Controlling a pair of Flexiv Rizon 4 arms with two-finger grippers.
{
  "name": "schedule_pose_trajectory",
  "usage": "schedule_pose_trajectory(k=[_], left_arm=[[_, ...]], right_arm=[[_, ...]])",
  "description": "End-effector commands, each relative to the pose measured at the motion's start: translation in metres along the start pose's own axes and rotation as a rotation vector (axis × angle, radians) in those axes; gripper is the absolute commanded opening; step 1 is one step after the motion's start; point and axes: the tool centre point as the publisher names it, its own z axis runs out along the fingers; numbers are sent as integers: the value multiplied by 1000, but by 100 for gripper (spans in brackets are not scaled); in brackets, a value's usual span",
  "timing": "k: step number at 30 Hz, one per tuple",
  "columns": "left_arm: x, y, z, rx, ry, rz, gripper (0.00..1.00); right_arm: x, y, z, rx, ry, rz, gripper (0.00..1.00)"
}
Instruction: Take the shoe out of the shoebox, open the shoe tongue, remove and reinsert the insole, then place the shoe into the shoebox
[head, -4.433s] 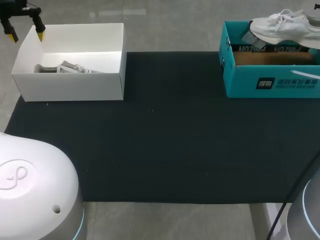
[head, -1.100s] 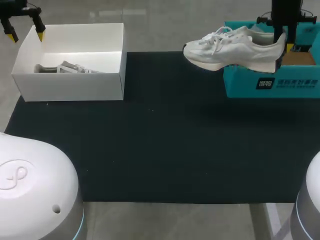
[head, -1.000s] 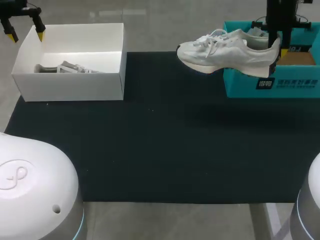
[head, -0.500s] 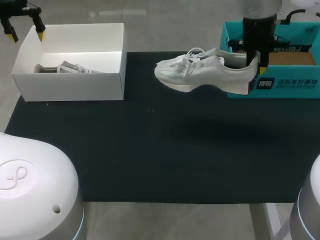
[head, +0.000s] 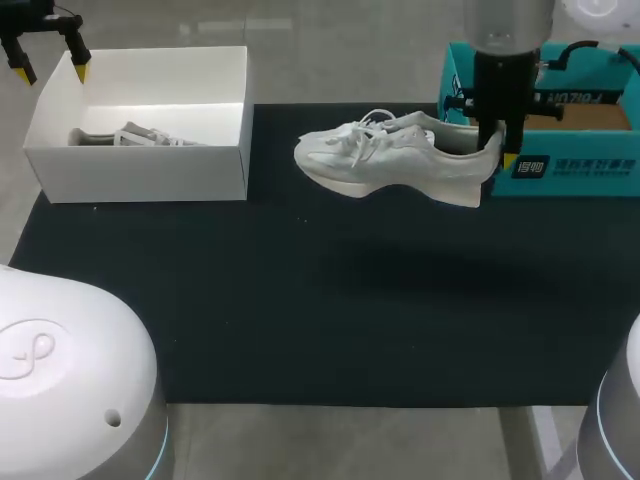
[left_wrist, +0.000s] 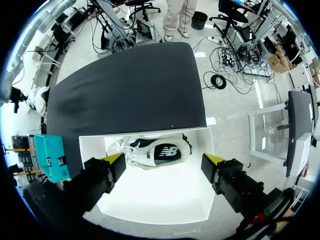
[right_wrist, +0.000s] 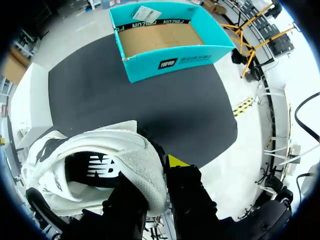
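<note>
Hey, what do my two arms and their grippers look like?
The left arm and right arm have rounded white shells edged with a pale blue ring, and the left's bears an embossed swirl. The right arm's wrist is a grey cylinder with a black cable beside it. The left gripper and right gripper are black, with yellow-tipped fingers.

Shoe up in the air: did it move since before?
Yes. The shoe, held at its heel by the right gripper, left the teal box and went leftward over the black mat, toward the white box.
</note>
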Motion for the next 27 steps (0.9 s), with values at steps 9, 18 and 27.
schedule_pose_trajectory(k=[9, 18, 27], left_arm=[[1, 2, -1, 5, 1, 2, 100], [1, 2, -1, 5, 1, 2, 100], [1, 2, -1, 5, 1, 2, 100]], right_arm=[[0, 0, -1, 0, 3, 1, 0], [5, -7, 5, 12, -1, -29, 0], [11, -42, 26, 41, -40, -38, 0]])
